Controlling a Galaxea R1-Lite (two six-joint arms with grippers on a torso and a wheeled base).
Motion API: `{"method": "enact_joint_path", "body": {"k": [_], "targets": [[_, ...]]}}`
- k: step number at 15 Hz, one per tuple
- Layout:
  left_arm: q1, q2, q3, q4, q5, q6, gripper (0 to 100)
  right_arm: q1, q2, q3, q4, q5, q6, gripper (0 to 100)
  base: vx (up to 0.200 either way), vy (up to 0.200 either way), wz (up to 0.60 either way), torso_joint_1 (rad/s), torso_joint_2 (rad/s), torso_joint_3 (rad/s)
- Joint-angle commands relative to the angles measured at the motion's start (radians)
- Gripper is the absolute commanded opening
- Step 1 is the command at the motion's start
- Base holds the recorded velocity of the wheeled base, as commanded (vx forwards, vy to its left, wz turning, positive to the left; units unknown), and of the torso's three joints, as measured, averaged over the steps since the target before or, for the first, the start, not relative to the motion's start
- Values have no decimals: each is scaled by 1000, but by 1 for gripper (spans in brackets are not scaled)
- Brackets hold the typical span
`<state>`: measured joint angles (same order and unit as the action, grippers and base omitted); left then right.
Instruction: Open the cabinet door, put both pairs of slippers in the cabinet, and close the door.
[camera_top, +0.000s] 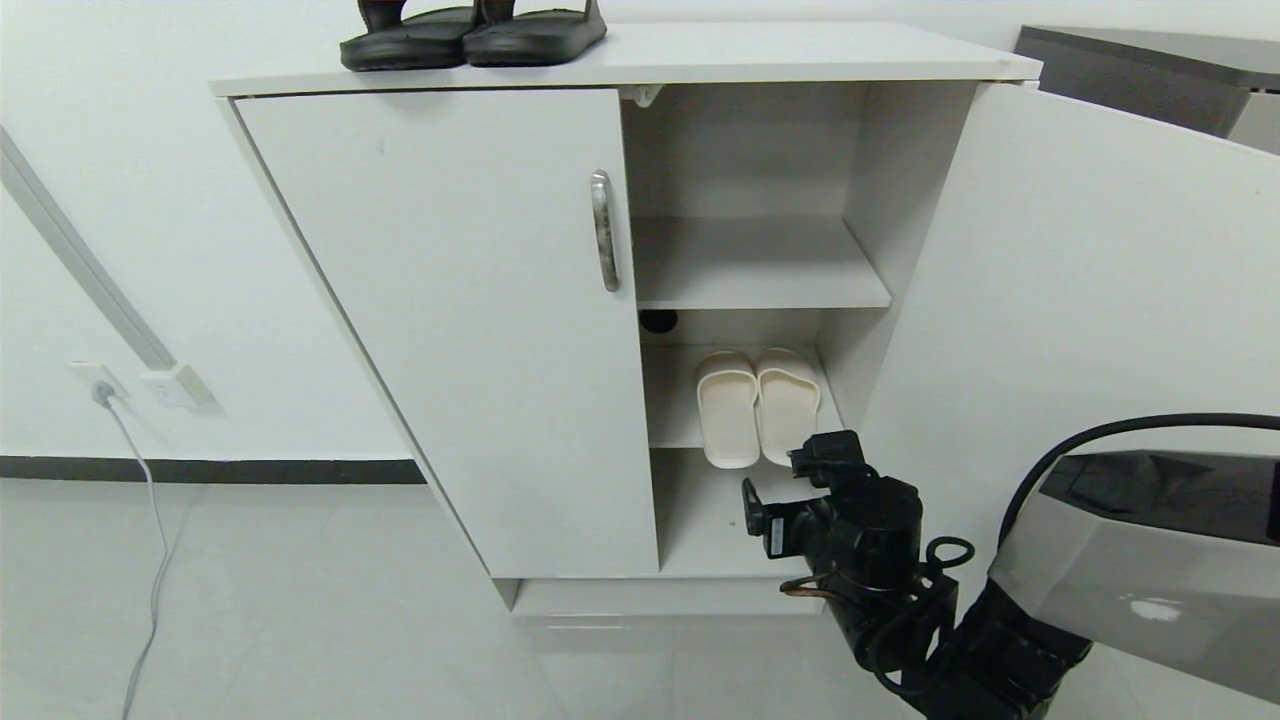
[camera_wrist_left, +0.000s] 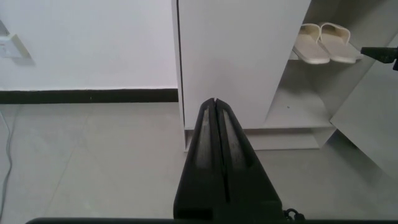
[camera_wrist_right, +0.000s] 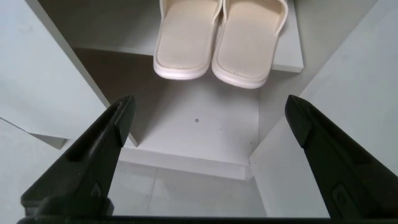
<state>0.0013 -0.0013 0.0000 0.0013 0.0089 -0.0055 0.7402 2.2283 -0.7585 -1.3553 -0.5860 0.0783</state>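
the white wooden cabinet (camera_top: 420, 300) has its right door (camera_top: 1080, 290) open, and the cream foam slippers (camera_top: 757, 405) lie on its middle shelf. the black rubber slippers (camera_top: 470, 35) sit on the cabinet's top, so stowing them and closing the door look to be what is left. the right gripper (camera_top: 790, 478) hangs spread and empty before the cabinet's lower shelf. the left gripper (camera_wrist_left: 215, 107) has its fingers pressed together.

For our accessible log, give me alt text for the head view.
A white cabinet stands with its right door open and cream slippers on the lower shelf. Black slippers sit on top, and the robot's open right hand is before the opening, lower than the cream pair.
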Motion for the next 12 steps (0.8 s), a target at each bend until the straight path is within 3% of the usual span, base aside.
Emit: {"method": "enact_joint_path", "body": {"k": [1,12], "targets": [[0,1,0,0,0,-1,0,2,1,8,-1,0,0,100,0,0,0,0,0,0],[0,1,0,0,-1,-1,0,8,1,13,-1,0,-2,100,0,0,0,1,1,30]]}}
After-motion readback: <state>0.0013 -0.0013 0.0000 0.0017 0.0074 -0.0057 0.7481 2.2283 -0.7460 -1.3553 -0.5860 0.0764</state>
